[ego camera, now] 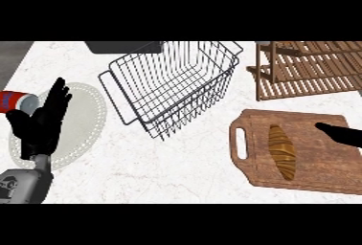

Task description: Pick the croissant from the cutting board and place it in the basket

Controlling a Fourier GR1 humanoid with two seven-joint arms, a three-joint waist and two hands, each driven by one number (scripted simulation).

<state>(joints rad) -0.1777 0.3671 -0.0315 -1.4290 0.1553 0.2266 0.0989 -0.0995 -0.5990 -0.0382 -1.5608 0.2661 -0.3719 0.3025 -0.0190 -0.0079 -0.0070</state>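
Observation:
A golden-brown croissant [282,151] lies lengthwise on the wooden cutting board [311,172] at the right. A grey wire basket [173,81] stands tilted in the middle of the counter, to the board's upper left, with nothing in it. My right hand [341,134] comes in from the right edge over the board, a straight finger pointing toward the croissant and still a short way from it. Over at the left edge, my left hand [41,125] rests open with fingers up, above a pale round placemat [81,119].
A red and white can [17,102] lies at the far left beside my left hand. A wooden slatted rack [311,67] stands at the back right. A dark object [120,46] sits at the back behind the basket.

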